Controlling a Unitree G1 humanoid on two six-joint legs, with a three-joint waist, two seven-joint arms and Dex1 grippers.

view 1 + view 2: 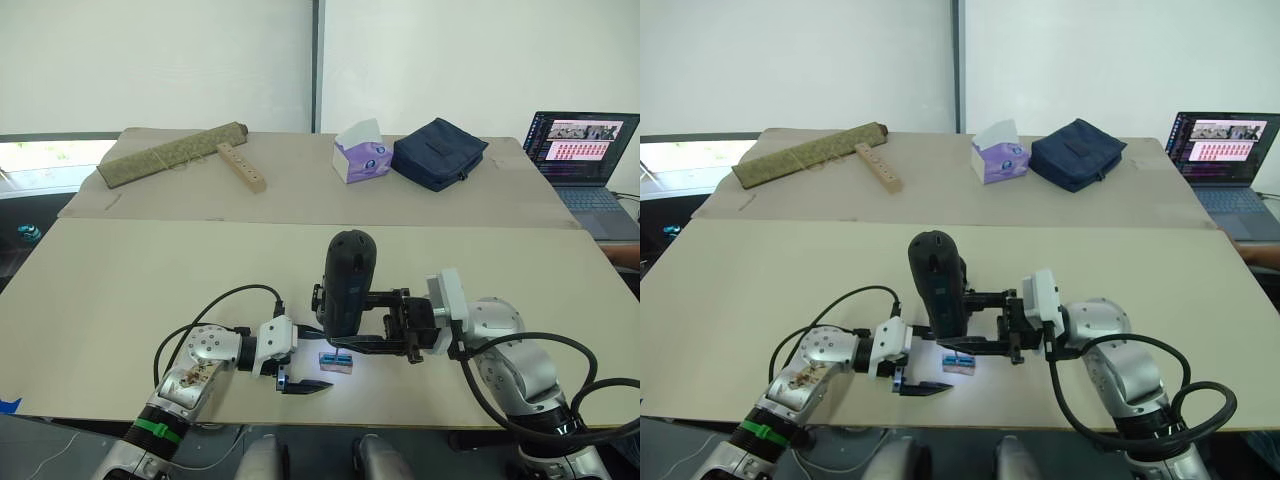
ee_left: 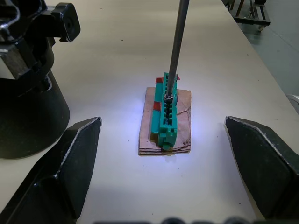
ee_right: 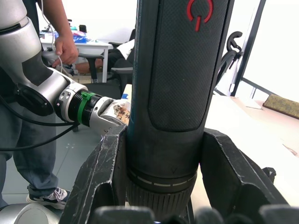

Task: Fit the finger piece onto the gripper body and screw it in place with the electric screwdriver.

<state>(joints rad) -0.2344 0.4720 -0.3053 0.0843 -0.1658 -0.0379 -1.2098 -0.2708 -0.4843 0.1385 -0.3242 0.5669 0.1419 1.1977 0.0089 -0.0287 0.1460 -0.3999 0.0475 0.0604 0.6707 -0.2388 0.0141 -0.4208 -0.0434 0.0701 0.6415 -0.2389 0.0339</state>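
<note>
One right gripper (image 3: 163, 186) clamping upright electric screwdriver (image 1: 347, 280), left gripper (image 2: 163, 163) spread beside it

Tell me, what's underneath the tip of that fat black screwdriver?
The electric screwdriver bit rests on a small green block that lies on a tan card on the table. What the bit touches inside the block is hidden.

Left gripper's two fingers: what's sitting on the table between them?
In the left wrist view, a green block on a tan card lies between the open left gripper fingers, with the electric screwdriver bit touching it.
</note>
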